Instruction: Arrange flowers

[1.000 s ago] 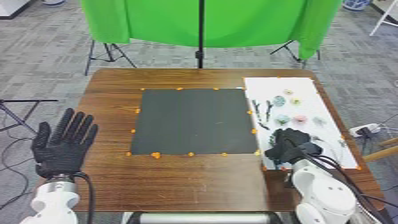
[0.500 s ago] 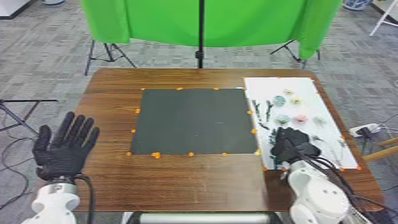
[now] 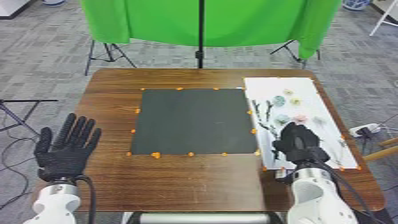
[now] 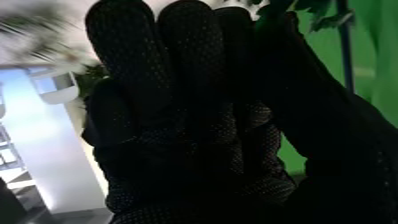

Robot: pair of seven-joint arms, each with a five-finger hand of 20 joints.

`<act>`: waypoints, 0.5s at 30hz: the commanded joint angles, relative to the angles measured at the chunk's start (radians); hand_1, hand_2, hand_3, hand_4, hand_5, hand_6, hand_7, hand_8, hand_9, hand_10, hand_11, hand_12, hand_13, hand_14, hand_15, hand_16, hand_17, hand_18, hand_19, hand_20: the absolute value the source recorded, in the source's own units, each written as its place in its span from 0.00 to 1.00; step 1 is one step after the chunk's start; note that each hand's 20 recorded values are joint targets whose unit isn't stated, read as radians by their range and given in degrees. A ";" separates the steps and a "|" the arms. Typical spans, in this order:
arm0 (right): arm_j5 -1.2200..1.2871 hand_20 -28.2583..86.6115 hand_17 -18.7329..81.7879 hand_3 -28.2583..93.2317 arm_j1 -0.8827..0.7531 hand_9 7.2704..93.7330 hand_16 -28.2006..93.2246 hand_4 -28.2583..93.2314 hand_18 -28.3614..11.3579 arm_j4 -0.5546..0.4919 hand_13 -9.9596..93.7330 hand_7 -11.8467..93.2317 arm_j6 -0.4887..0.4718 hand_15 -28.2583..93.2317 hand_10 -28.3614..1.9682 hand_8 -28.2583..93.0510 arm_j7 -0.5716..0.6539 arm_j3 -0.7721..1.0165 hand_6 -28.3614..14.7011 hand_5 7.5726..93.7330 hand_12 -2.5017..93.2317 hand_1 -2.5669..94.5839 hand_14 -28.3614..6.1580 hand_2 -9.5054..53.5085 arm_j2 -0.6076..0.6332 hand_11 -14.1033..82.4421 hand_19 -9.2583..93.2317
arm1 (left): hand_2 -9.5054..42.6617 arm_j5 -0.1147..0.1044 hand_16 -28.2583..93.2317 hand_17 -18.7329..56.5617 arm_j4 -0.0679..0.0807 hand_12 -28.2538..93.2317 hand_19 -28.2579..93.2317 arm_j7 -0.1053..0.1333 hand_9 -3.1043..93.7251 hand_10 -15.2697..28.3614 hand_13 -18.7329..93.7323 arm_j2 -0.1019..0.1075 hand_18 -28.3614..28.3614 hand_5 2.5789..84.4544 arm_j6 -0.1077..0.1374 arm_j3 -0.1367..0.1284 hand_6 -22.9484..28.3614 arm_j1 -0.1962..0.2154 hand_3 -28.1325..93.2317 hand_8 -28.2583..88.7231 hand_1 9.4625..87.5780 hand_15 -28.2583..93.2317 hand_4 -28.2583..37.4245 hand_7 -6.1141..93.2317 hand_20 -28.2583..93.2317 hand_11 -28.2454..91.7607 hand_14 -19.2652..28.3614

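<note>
Head view: your left hand is open, empty; your right hand is over the white sheet, by the pink flower; likely picking 1 stem; next, place it; right wrist view: leaves near that hand; you cannot tell its opening or hold.

brown wooden table, black sheet, white sheet beside it

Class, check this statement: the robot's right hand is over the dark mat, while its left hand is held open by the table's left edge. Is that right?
No: the head view shows the right hand over the white sheet with the flowers, not over the dark mat. The left hand is indeed held open by the table's left edge.
</note>
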 commanded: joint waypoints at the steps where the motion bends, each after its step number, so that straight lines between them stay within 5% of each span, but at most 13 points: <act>1: 0.116 0.52 0.61 0.94 0.174 1.00 0.63 0.13 0.01 -0.027 0.99 0.62 -0.024 0.46 0.67 0.28 -0.023 -0.103 0.67 0.85 0.43 0.56 0.76 0.00 -0.046 0.31 0.98 | 0.52 -0.005 0.17 0.13 0.005 0.31 0.52 -0.008 0.43 0.72 0.41 0.001 0.74 0.51 -0.002 0.005 0.65 0.015 0.84 0.17 0.14 0.50 0.00 0.14 0.33 0.39 0.74; 15: 0.219 0.53 0.61 0.94 0.566 1.00 0.62 0.14 0.00 0.298 0.98 0.64 -0.149 0.48 0.66 0.29 0.038 -0.454 0.66 0.84 0.43 0.55 0.74 0.00 -0.316 0.32 0.99 | 0.52 -0.008 0.17 0.13 0.012 0.31 0.52 0.004 0.43 0.72 0.41 0.029 0.74 0.52 0.013 0.026 0.65 -0.002 0.84 0.17 0.14 0.50 0.00 0.14 0.33 0.39 0.74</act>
